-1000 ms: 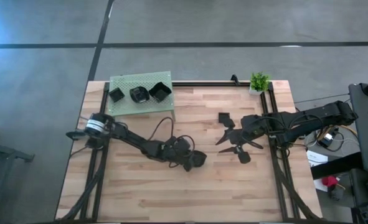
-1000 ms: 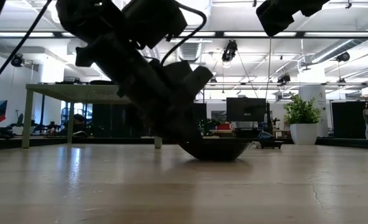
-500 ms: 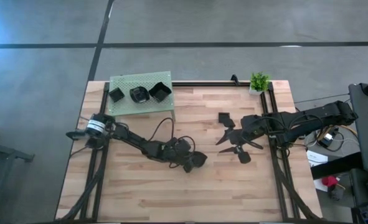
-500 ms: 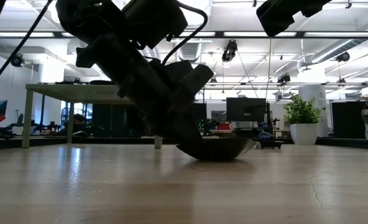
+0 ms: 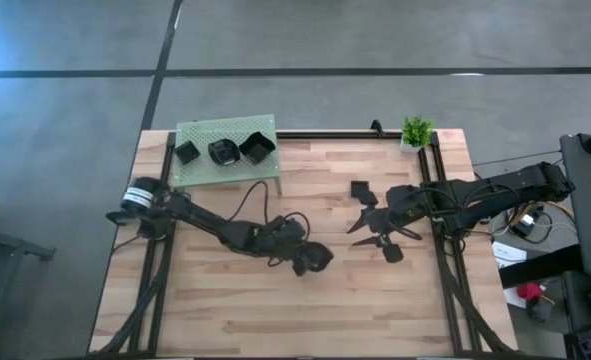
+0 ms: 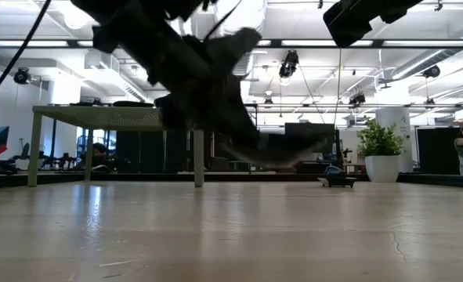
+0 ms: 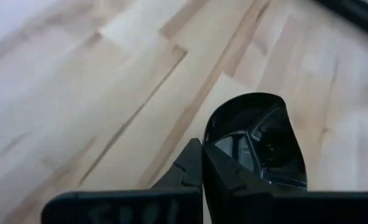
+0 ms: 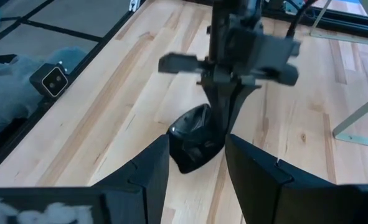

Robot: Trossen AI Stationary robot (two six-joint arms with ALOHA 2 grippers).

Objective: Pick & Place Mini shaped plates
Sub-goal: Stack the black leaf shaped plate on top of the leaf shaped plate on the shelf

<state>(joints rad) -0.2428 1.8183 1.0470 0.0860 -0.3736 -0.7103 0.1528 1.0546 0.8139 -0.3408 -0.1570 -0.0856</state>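
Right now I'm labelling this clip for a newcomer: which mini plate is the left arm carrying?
Start at the green perforated platform at the table's far left corner, where three black dishes sit. Come toward the table's middle to the left gripper. The rounded black plate pinched in its fingers is the only dish off the wood.

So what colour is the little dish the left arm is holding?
Black and shiny. The little dish shows best in the left wrist view, pinched in the left gripper.

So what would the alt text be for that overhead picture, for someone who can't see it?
Seen from above, the left gripper grips a small black plate at mid-table, while the right gripper waits open near one more plate on the wooden table. Three plates sit on a green perforated platform; a small plant stands at the far edge.
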